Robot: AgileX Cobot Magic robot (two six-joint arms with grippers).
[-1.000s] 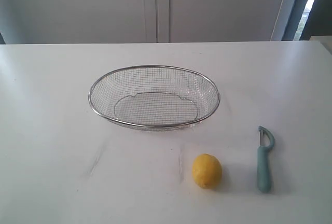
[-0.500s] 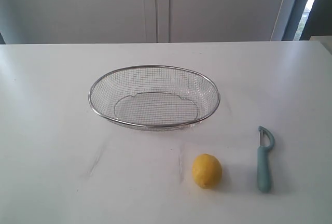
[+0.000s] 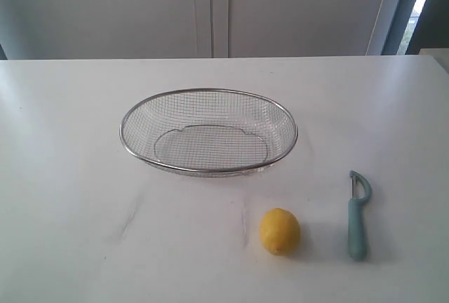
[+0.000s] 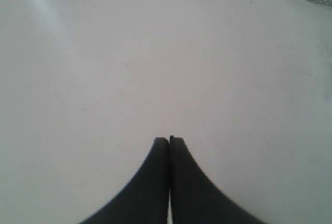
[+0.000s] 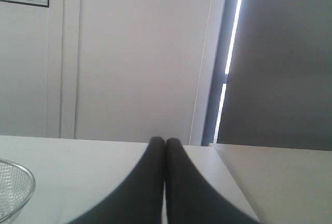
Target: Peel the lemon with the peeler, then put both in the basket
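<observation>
Both tools are sitting pressed together, carrying nothing: the left tool (image 4: 169, 140) is hovering over the bench (image 4: 104, 79), and the right tool (image 5: 165, 141) is pointing toward the far wall. Nothing seems done yet. The lemon (image 3: 280, 231) is lying unpeeled at 5 o'clock from the basket (image 3: 295, 135), which is holding nothing. The peeler (image 3: 358, 215) is lying apart at the lemon's 3 o'clock, blade toward 12. Bare bench is surrounding all three, leaving room to approach.
</observation>
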